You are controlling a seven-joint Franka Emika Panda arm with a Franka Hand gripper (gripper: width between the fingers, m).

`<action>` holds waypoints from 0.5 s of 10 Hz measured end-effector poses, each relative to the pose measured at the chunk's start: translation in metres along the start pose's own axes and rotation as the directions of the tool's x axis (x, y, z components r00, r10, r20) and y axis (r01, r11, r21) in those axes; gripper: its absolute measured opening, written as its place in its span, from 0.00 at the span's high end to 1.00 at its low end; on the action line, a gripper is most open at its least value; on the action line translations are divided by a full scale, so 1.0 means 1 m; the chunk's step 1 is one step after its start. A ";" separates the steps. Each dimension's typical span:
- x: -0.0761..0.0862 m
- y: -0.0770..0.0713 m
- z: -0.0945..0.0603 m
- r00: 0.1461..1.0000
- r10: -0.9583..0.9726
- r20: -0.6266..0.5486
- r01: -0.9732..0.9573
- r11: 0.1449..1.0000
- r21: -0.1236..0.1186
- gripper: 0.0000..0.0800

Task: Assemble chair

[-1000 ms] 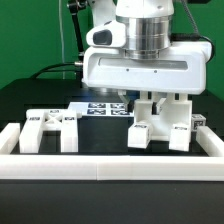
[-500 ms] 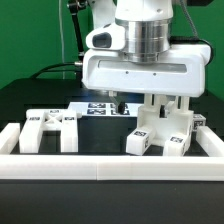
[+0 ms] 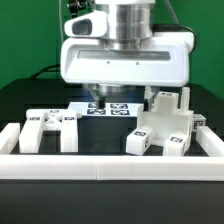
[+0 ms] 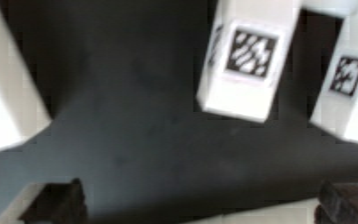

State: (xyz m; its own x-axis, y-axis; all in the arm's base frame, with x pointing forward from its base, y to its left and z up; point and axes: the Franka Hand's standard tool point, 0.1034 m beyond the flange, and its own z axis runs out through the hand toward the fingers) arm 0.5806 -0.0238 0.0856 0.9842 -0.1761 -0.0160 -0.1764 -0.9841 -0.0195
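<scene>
Behind the white front rail (image 3: 110, 166), the part-built chair (image 3: 160, 130) stands on the desk (image 3: 100, 137) at the exterior view's right, a loose panel (image 3: 50, 128) well apart at that view's left, and the hand (image 3: 111, 97) hangs above the bare desk in front of the marker board (image 3: 108, 109), spread wide and empty, the chair lying rightward below it.

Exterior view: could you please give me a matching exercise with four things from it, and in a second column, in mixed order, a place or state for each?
Things:
1. gripper
2. chair
3. loose white part
4. marker board

Places or states:
A. lies flat in the middle, behind the parts
B. at the exterior view's left
C. open, holding nothing
D. at the exterior view's right, partly built

Pairs: 1-C, 2-D, 3-B, 4-A.
</scene>
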 end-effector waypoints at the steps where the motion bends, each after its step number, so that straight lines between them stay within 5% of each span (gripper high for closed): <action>1: -0.001 0.000 0.001 1.000 0.007 0.002 -0.007 1.000 0.000 0.19; 4: 0.001 0.008 0.002 0.998 -0.060 -0.021 0.060 0.998 -0.007 0.19; 5: 0.000 0.035 0.006 0.982 -0.171 -0.076 0.169 0.985 -0.038 0.19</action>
State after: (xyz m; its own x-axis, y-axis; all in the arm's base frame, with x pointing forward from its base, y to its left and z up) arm 0.5741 -0.0576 0.0786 0.9979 -0.0061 0.0639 -0.0071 -0.9998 0.0160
